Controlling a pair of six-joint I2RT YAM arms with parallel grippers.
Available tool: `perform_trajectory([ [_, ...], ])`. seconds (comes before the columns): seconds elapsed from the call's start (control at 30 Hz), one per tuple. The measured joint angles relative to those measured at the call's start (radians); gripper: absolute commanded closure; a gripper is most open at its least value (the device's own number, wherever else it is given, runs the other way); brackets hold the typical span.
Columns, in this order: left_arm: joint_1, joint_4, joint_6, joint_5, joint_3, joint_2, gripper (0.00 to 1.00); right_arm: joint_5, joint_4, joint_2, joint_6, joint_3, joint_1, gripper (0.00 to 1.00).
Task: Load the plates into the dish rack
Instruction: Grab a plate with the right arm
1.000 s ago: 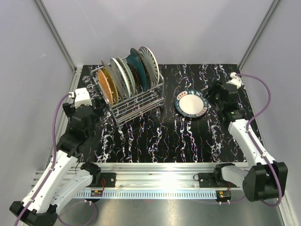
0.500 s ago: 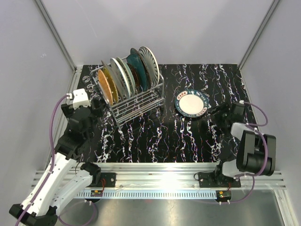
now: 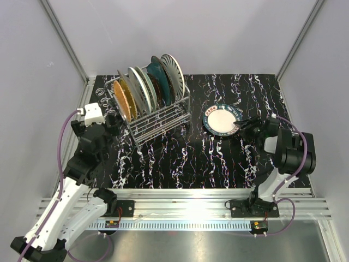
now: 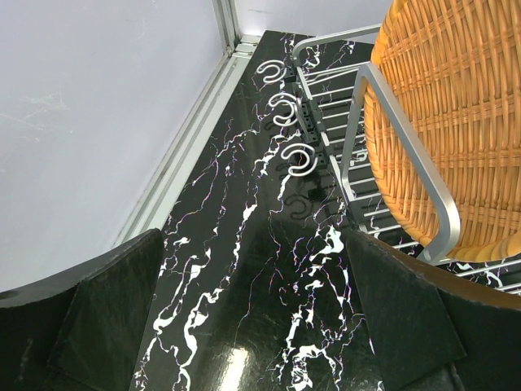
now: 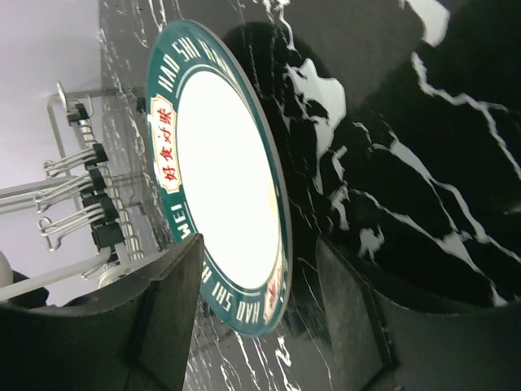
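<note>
Shows right tool, spread wide and empty, at rim of teal-edged plate flat on counter, centre right: likely rigid, slick, breakable, best pinched at edge.

Blk marble-look tabletop w/ white veins; plain pale walls; alu corner posts; glare on front rail

We note a glossy black marbled table, shiny metal wire rack, rough woven orange plate, smooth glossy green-rimmed plate
</note>
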Motion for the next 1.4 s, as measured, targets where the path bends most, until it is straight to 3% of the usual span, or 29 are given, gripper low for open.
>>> perform_trajectory([
  [0.3,0.002,0.0,0.0,0.0,0.0,0.0,0.01,-0.037,0.069,0.085,0.013,0.055,0.011,0.39],
  [0.53,0.005,0.0,0.0,0.0,0.0,0.0,0.01,0.0,-0.023,0.096,-0.027,0.09,0.047,0.73],
  [0.73,0.005,0.0,0.0,0.0,0.0,-0.004,0.01,0.018,-0.06,0.103,-0.04,0.103,0.049,0.83],
  [0.93,0.006,0.0,0.0,0.0,0.0,-0.005,0.01,0.036,-0.123,0.031,-0.07,0.104,0.053,1.0],
  [1.2,0.007,0.0,0.0,-0.001,0.0,-0.005,0.01,0.098,-0.338,-0.222,-0.168,0.188,0.076,1.0],
  [1.4,0.007,0.001,0.002,-0.002,-0.002,-0.003,0.01,0.212,-0.493,-0.42,-0.289,0.336,0.173,1.0],
])
